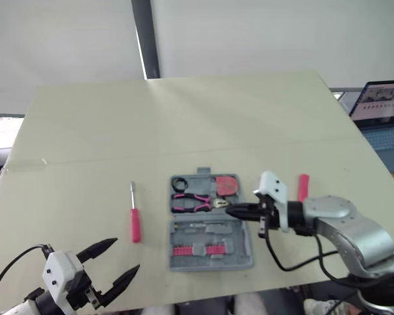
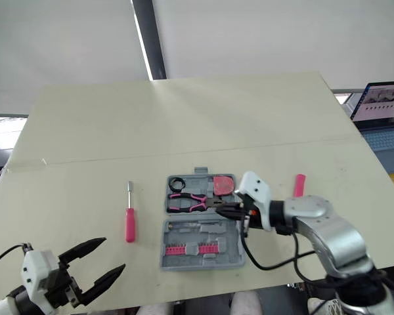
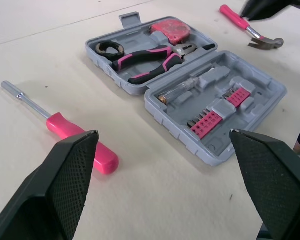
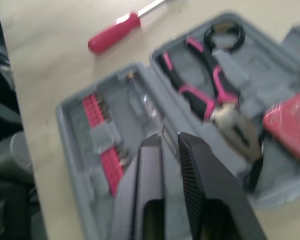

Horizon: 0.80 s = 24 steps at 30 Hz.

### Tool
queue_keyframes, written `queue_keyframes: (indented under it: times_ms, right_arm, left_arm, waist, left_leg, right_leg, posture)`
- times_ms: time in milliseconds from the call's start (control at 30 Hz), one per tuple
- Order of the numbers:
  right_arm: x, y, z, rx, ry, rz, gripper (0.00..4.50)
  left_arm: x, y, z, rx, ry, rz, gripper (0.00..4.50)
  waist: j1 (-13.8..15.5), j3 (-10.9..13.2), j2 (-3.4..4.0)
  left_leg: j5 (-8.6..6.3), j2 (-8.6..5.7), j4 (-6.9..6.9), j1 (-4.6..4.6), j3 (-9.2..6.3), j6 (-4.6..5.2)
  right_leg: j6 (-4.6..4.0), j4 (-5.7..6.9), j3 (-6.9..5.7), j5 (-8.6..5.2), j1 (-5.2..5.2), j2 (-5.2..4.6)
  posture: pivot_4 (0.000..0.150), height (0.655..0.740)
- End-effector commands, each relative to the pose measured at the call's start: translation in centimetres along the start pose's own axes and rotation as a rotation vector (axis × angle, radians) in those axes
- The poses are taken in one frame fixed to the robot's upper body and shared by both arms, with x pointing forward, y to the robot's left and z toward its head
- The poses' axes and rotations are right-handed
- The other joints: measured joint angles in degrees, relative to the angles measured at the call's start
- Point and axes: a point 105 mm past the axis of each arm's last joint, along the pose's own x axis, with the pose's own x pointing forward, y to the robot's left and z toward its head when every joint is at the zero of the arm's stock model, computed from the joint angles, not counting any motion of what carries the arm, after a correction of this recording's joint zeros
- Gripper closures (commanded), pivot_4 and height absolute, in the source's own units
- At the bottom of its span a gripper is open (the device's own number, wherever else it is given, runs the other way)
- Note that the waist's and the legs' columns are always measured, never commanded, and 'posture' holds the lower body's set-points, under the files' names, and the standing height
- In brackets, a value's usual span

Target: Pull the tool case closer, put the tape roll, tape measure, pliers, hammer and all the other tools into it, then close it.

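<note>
Since the pink-handled screwdriver (image 1: pixel 135 222) lies unpacked near the open grey plastic tool case (image 1: pixel 210 248) on the table (image 1: pixel 85 131), the left gripper (image 1: pixel 126 254) is held wide-jawed and empty, the right gripper (image 1: pixel 230 210) with jaws nearly closed, empty, over the case.

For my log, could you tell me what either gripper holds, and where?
Nothing is held: left gripper open, empty; right gripper shut on nothing over the tool case.
</note>
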Motion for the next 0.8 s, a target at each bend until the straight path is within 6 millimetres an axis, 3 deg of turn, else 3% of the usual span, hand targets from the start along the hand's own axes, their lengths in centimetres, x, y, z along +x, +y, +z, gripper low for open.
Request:
queue_keyframes:
  times_ms: [33,167,467,600,800]
  right_arm:
    - [-2.2,0.8,-0.3,-0.074,-0.014,0.006,2.2]
    - [-3.9,1.1,-3.5,-0.079,0.065,-0.017,0.14]
    - [-5.3,0.9,-6.6,-0.064,0.017,-0.093,0.06]
    - [-5.4,0.9,-7.7,-0.058,0.037,-0.101,0.06]
    - [-5.3,0.8,-7.8,-0.058,0.031,-0.105,0.06]
  left_arm:
    - [-0.4,-0.2,0.7,0.033,-0.026,-0.025,0.0]
    - [-1.2,-0.4,0.1,0.079,-0.01,-0.061,0.0]
    - [-4.8,-0.2,-1.5,0.122,0.047,-0.046,0.0]
    - [-5.0,-0.5,-1.9,0.124,0.048,-0.049,0.0]
    - [-4.2,-0.6,-1.4,0.125,0.018,-0.047,0.0]
  waist:
    - [0.0,0.1,-0.06]
    - [0.0,0.2,-0.21]
    - [-0.5,0.3,-0.31]
    - [-0.4,0.3,-0.31]
    - [-0.4,0.4,-0.28]
  left_leg:
    - [0.0,0.04,0.02,0.02,0.13,0.0]
    - [0.01,0.14,0.07,0.36,0.46,0.0]
    - [-0.03,0.22,0.39,0.43,0.46,0.06]
    - [-0.11,0.21,0.6,0.4,0.49,0.19]
    - [-0.13,0.24,0.64,0.42,0.47,0.17]
  right_leg:
    - [0.01,-0.03,0.0,0.0,-0.02,0.0]
    - [0.11,-0.04,0.1,0.06,0.16,0.0]
    - [0.16,0.02,0.13,0.09,0.32,0.01]
    - [0.15,0.01,0.18,0.09,0.37,0.0]
    - [0.15,0.04,0.19,0.08,0.37,0.0]
  posture:
    - [0.15,0.7373]
    - [0.15,0.7373]
    - [0.15,0.7373]
    - [0.15,0.7373]
    - [0.15,0.7373]
